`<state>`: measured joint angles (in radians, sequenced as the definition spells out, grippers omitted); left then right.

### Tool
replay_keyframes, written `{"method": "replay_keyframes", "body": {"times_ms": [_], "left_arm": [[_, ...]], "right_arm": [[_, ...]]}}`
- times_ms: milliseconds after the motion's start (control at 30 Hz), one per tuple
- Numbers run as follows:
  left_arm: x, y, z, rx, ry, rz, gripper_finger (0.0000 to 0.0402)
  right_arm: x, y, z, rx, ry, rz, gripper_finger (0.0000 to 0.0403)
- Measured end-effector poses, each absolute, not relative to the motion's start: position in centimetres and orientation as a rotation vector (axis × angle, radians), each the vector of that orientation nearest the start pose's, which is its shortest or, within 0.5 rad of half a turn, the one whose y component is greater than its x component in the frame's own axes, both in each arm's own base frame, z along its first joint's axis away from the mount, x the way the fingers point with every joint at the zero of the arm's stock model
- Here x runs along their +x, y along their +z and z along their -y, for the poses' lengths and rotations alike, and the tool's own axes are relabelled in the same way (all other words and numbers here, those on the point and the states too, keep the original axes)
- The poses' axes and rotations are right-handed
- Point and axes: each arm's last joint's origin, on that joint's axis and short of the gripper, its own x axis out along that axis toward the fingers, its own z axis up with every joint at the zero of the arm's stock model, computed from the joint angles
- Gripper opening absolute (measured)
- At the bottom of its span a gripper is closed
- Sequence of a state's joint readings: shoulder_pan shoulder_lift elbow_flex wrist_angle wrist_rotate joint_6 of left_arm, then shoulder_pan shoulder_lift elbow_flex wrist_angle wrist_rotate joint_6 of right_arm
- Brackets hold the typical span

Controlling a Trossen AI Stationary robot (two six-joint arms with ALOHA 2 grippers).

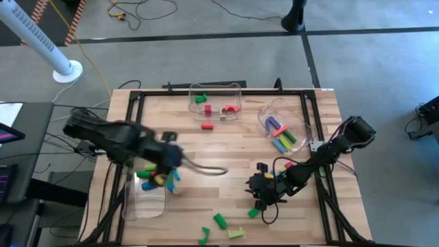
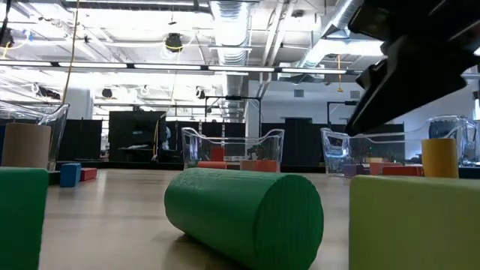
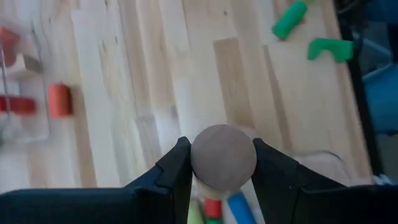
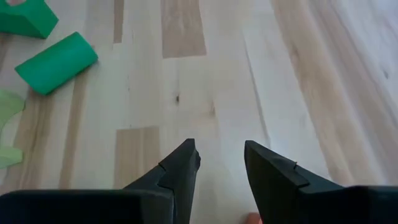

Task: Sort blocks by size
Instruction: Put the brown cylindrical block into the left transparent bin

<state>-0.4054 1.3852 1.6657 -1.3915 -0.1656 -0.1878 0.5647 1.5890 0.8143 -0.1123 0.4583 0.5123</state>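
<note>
My left gripper point(image 3: 222, 163) is shut on a tan cylinder block point(image 3: 224, 155) above the clear bin point(image 1: 145, 200) at the table's near left. That bin holds several coloured blocks point(image 1: 154, 178). My right gripper point(image 4: 221, 155) hovers open over bare wood at the near right point(image 1: 264, 189), with nothing between its fingers. Near it a green cylinder point(image 4: 56, 62), a green block point(image 4: 28, 15) and a light-green arch point(image 4: 6, 124) lie on the table. A red block point(image 1: 206, 125) lies on the table at the far middle. My left gripper pinches the tan cylinder by its curved sides point(image 3: 194, 158) between its two fingers. The fingers point(image 3: 177, 171) slant steeply down and run along the cylinder, whose round end faces up toward the wrist. The cylinder is lifted clear, above the blocks in the bin.
A clear bin point(image 1: 216, 103) with red and green blocks stands at the far middle. Another bin point(image 1: 285, 127) with long coloured bars stands at the far right. Several green blocks point(image 1: 219, 221) lie near the front edge. A cable point(image 1: 209, 169) loop on my left arm's wrist hangs over the table's middle.
</note>
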Motion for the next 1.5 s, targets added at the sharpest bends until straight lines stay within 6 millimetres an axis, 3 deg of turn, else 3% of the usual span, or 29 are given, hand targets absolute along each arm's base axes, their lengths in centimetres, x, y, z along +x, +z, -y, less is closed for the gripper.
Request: {"method": "replay_keyframes", "body": {"times_ms": [167,300,467,800,1267,1500], "left_arm": [[17.8,41.1,10.5,0.124,-0.051,-1.057,0.0131],[16.3,40.9,12.1,0.132,-0.013,-1.038,0.0131],[15.6,37.8,13.8,0.174,0.004,-1.108,0.0131],[15.2,30.4,15.0,0.199,0.090,-1.217,0.0131],[13.5,24.5,13.5,0.013,0.093,-1.221,0.0131],[12.9,22.7,13.1,-0.152,0.010,-1.156,0.0137]], "right_arm": [[26.7,16.8,-14.4,0.037,-0.104,-0.746,0.0164],[27.2,17.1,-14.1,0.037,-0.096,-0.712,0.0164],[27.4,17.2,-14.0,0.043,-0.093,-0.701,0.0164],[27.4,17.2,-14.0,0.045,-0.088,-0.698,0.0164],[27.6,17.3,-13.9,0.013,-0.075,-0.686,0.0164],[27.6,17.3,-13.9,0.007,-0.075,-0.686,0.0164]]}}
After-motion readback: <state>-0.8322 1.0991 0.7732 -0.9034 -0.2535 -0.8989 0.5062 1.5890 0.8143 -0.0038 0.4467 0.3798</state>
